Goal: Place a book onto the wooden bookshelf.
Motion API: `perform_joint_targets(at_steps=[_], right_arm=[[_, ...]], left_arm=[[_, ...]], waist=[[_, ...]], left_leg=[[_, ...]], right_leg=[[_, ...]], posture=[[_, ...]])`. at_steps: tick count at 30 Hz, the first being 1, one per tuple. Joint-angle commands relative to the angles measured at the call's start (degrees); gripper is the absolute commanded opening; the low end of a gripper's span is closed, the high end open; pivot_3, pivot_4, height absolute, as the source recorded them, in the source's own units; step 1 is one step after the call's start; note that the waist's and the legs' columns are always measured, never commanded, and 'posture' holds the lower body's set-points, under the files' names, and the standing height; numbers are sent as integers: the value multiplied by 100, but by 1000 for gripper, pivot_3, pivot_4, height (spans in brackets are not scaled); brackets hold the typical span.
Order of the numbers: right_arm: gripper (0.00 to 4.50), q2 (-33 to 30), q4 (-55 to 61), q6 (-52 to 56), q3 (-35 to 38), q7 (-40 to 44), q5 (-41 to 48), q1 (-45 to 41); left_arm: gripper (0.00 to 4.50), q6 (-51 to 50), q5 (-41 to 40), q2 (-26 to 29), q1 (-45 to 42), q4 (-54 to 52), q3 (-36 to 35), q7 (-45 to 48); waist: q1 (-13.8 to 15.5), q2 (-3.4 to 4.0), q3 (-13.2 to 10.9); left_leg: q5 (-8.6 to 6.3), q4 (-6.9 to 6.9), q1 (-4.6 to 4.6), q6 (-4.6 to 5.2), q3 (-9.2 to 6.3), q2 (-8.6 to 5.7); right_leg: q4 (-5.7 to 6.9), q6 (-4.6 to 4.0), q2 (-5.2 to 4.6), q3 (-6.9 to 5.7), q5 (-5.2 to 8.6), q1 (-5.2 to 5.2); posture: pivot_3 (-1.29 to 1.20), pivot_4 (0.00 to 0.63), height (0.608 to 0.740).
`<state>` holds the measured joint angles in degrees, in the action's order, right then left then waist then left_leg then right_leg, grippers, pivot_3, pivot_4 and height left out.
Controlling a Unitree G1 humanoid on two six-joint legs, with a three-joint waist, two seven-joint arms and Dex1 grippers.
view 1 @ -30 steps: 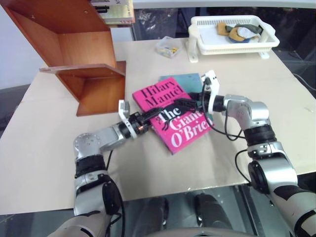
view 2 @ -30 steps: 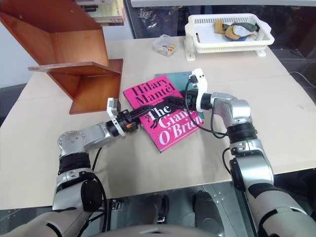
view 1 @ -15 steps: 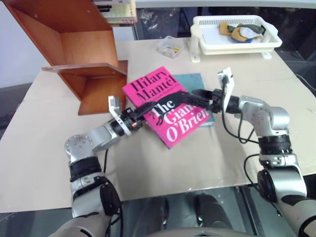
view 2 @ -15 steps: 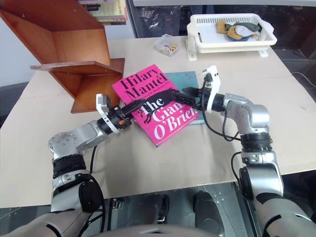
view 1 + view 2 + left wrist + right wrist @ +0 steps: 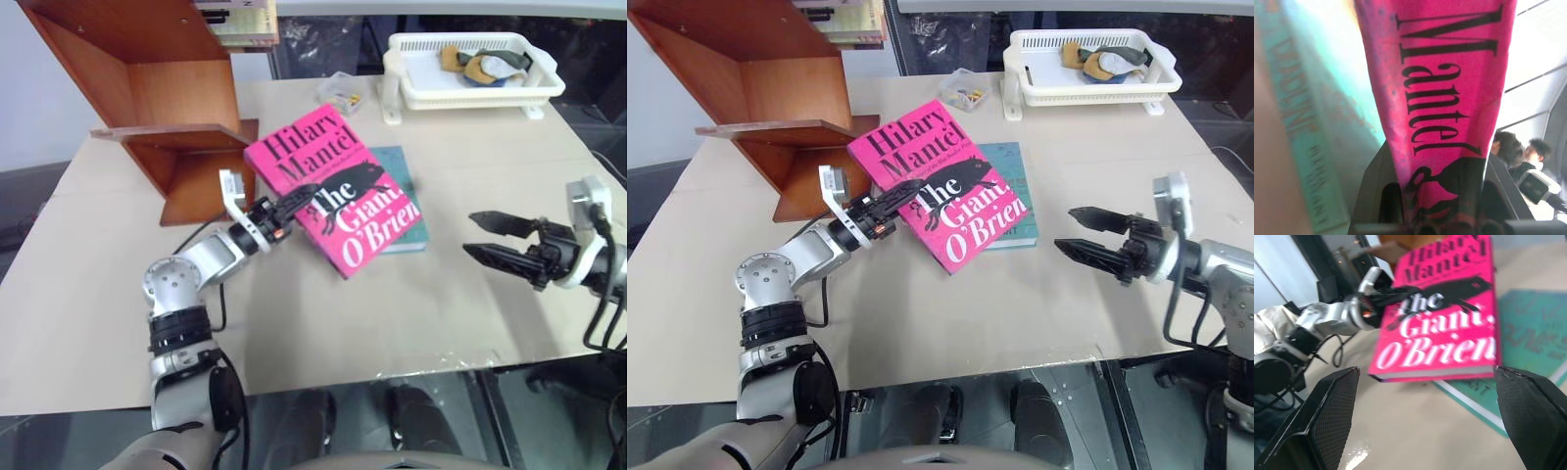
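- The left tool (image 5: 884, 208) is clenched on the pink book's (image 5: 945, 186) near edge, holding it tilted above the worktop (image 5: 1019, 294).
- The book overlaps a teal book (image 5: 1011, 176) lying flat, just beside the wooden bookshelf (image 5: 774, 88).
- The right tool (image 5: 1080, 233) is released, fingers spread, well apart from the book.
- A white basket (image 5: 1087, 83) sits at the far edge.

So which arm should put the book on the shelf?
Left. The left gripper is shut on the book, tilted up beside the shelf. The right gripper is open, apart from it.
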<state>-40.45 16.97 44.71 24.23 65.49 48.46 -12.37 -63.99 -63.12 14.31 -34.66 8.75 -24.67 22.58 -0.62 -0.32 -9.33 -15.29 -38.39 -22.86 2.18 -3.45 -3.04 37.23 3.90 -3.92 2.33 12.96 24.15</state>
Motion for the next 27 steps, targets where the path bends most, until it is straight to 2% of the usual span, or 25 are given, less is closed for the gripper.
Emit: perform_joint_targets(at_steps=[1, 5, 11, 15, 19, 24, 27], right_arm=[[4500, -175, 538, -832, 476, 479, 127, 192], [4500, -344, 633, -1203, 487, 689, 189, 301], [4500, -389, 570, -1366, 416, 579, 398, 219], [4500, -398, 438, -1404, 360, 493, 445, 121], [4500, -346, 241, -1361, 304, 364, 535, -55], [4500, -328, 101, -1384, 149, 357, 525, -185], [4500, -308, -5, -1426, 61, 349, 512, -302]], left_arm=[[1014, 333, 390, 212, -343, -595, 538, 244], [1014, 654, 796, 341, -434, -742, 955, 482], [1014, 1189, 1392, 562, -724, -833, 1352, 774], [1014, 2030, 2356, 918, -946, -834, 1925, 1091], [1014, 3746, 4159, 1778, -1071, -1133, 3063, 1760], [1014, 4850, 5178, 2181, -1433, -1082, 3487, 2067], [1014, 5561, 6181, 2517, -1763, -1019, 3876, 2135]], waist=[[12, -2, -1], [7, -2, -1], [23, -4, -2], [23, -4, -3], [12, -14, -9], [43, -12, -9], [58, -21, -17]], left_leg=[[0, 0, 0, 0, -1, 0], [0, -1, 6, 0, 2, -4], [0, 0, 5, 0, -9, 2], [0, 0, 5, 0, -5, 0], [0, 2, 5, 0, -6, 0], [-1, 8, 5, 3, -7, 0], [-3, 8, -1, 6, -8, -1]], right_leg=[[-1, 0, 1, -1, 0, -2], [-13, 2, 16, 0, -1, -13], [-16, 1, 2, -8, -1, -14], [-21, 1, 1, -6, -1, -17], [-26, 1, 0, -7, -1, -18], [-36, 0, -4, -6, -1, -21], [-40, 1, -5, -12, -1, -20]], posture=[[0, 150, 740], [0, 150, 740], [0, 150, 740], [0, 150, 740], [0, 150, 740], [0, 150, 740], [0, 150, 740]])
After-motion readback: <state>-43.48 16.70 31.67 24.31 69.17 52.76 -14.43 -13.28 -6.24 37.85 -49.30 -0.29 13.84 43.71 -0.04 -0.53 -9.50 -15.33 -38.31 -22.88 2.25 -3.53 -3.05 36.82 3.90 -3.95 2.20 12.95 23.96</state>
